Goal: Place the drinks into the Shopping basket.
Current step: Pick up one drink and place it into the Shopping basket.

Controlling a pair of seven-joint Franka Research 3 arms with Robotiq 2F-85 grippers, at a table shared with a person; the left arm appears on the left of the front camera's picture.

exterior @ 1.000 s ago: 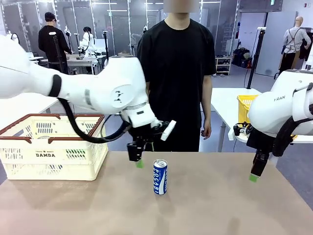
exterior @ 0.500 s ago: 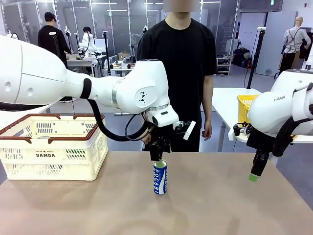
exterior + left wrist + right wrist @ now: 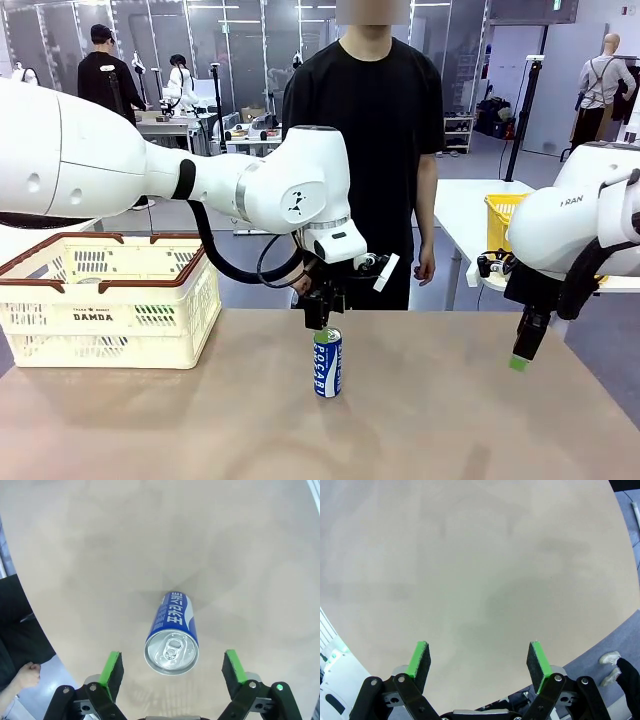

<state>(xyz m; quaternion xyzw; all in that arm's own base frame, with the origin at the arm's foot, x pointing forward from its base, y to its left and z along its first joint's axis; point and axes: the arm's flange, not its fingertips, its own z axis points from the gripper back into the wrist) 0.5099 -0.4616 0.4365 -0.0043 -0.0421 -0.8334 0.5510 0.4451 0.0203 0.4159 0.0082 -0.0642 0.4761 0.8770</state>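
Centrally, one can (image 3: 327,362) stood upright on the table (image 3: 420,420), blue and white with white lettering, its top unopened. Left gripper (image 3: 318,318) hung directly above it, pointing down, jaws spread wide with nothing between them. From the left wrist, the can (image 3: 172,635) sat between the two green pads (image 3: 112,669), clear of both, with the lid nearest the camera. A person's fist (image 3: 25,676) showed past the table edge at lower left in that view.

Basket (image 3: 110,298) sat at the table's left end, cream with a reddish-brown rim and dark DAMDA lettering on the near wall. It was well apart from the can. Its inside could not be seen from the front.

Right gripper (image 3: 520,355) hovered over the table's right side, away from the can, also gaping and empty. Right wrist view: gripper (image 3: 479,661) above bare tabletop.

A person (image 3: 365,150) in a black shirt stood at the far side, arms down.
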